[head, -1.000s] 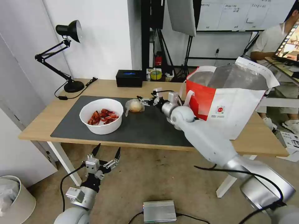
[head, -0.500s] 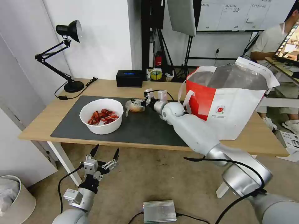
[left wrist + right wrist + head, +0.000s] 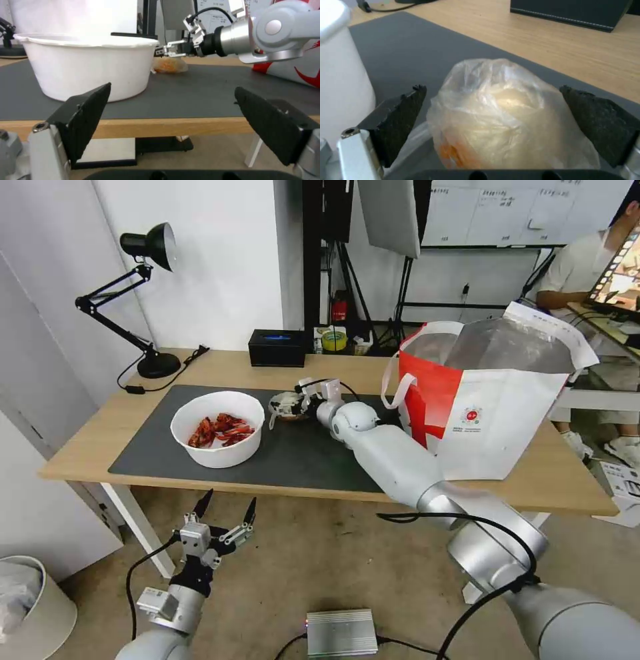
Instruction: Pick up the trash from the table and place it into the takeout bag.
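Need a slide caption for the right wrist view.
Open right gripper straddles the bagged bun on the grey mat, beside the white bowl.

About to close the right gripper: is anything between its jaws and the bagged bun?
Nothing visible. The right gripper has its jaws open on either side of the bagged bun; the white bowl stands apart, beside it.

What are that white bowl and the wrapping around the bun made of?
The white bowl looks like matte plastic or coated paper; the thin rolled rim leaves it open. The bag around the bun seems thin clear plastic film: crinkled, glossy, see-through.
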You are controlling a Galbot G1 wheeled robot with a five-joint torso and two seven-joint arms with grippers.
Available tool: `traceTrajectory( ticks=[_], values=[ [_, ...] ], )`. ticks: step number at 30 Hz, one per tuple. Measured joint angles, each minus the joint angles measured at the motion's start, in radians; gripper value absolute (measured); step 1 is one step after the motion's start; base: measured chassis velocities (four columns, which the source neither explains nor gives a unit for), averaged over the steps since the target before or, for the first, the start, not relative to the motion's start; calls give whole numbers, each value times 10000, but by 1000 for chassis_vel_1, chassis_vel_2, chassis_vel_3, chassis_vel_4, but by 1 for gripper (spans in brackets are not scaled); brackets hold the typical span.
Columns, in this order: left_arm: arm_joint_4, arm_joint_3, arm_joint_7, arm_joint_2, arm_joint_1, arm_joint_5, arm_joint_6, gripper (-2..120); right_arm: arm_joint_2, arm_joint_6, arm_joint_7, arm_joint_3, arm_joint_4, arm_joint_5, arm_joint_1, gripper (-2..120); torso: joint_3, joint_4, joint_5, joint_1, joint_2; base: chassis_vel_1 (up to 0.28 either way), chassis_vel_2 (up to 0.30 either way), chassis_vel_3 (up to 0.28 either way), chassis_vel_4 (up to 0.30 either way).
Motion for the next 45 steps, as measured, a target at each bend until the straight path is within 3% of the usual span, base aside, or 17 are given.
traceTrajectory(
  ticks=[13,18,21,26,29,30,33,37,38,40,41,44,45],
  values=[
    [-28,2,-12,-96,43,75,-18,100,312,115,-243,35,-665,-454,118,96,0,1,0,0,0,0,0,0,0],
    [-38,-68,-12,-102,116,78,-56,100,284,36,-144,78,-480,-424,51,79,0,1,0,0,0,0,0,0,0],
    [-129,-72,-11,-104,207,-244,-37,100,185,-203,276,56,-183,-217,-79,64,0,1,0,0,0,0,0,0,0],
    [-135,-89,-14,-97,221,-323,-6,100,13,-614,949,-22,326,191,-261,51,-1,0,1,0,0,0,0,0,0],
    [-69,-97,10,-74,164,-153,-68,100,-220,-761,1276,-23,755,385,-473,34,-2,4,1,-1,2,0,0,0,0],
    [-69,-97,10,-74,164,-153,-68,100,-220,-761,1276,-23,755,385,-473,34,-2,4,1,-1,2,0,0,0,0],
    [-69,-76,16,-81,150,-136,-77,100,-567,-881,1573,-23,1434,687,-709,25,-1,2,1,0,2,0,0,0,0],
    [-64,-63,22,-82,151,-129,-123,100,-1736,-1231,2519,-20,4081,1514,-1466,10,0,3,2,0,1,0,0,0,0],
    [-64,-63,22,-82,151,-129,-123,100,-1736,-1231,2519,-20,4081,1514,-1466,10,0,3,2,0,1,0,0,0,0],
    [-74,-60,25,-64,154,-128,-142,100,-2770,-1465,3181,-5,6295,1993,-2146,6,0,-3,5,0,1,0,0,0,0],
    [-74,-60,25,-64,154,-128,-142,100,-2770,-1465,3181,-5,6295,1993,-2146,6,0,-3,5,0,1,0,0,0,0],
    [-142,-39,25,-18,156,-128,-145,100,-4063,-1755,3930,272,9045,2291,-3056,6,-1,1,2,-2,2,0,0,0,0],
    [-142,-39,25,-18,156,-128,-145,100,-4063,-1755,3930,272,9045,2291,-3056,6,-1,1,2,-2,2,0,0,0,0]
  ],
)
